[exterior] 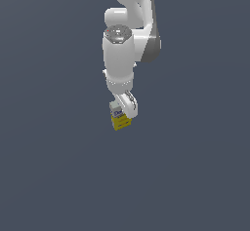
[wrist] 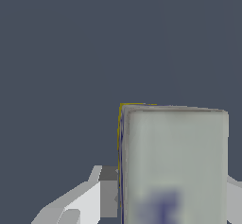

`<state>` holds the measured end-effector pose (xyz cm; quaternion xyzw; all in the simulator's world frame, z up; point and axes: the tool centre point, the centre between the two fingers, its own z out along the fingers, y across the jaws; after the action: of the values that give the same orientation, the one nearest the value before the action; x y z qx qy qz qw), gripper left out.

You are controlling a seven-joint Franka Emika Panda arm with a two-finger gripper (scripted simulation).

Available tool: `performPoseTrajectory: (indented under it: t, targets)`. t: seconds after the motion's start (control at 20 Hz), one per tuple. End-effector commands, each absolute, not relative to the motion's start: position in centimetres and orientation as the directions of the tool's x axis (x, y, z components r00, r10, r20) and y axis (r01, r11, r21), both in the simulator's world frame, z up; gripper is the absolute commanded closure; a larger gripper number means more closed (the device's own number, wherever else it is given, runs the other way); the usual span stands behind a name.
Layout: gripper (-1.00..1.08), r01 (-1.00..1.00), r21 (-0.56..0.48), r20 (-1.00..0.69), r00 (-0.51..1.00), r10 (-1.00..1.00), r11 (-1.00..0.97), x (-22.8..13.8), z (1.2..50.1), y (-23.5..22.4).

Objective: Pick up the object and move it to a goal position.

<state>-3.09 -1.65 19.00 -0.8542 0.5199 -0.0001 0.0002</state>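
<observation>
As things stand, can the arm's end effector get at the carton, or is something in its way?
Probably yes: it looks there already. In the wrist view the end effector has a finger against the side of the carton, and nothing else shows around it. The exterior view shows the carton right at the arm's tip.

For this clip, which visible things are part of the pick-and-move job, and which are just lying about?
Part of the job:
- carton, white top, yellow base, held between the fingers
- gripper, closed on the carton

Lying about:
- nothing else shows; only a plain dark grey background, and no goal marker is visible
</observation>
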Motion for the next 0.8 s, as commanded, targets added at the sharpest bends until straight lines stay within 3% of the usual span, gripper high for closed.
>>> performPoseTrajectory:
  t: [0.0, 0.75]
  targets:
    - [1.08, -0.888, -0.001, 0.000, 0.459, -0.888, -0.459, -1.9, 20.0, -3.6]
    - [1.08, -0.888, 0.000, 0.000, 0.460, -0.888, -0.460, 4.6, 25.2, -13.7]
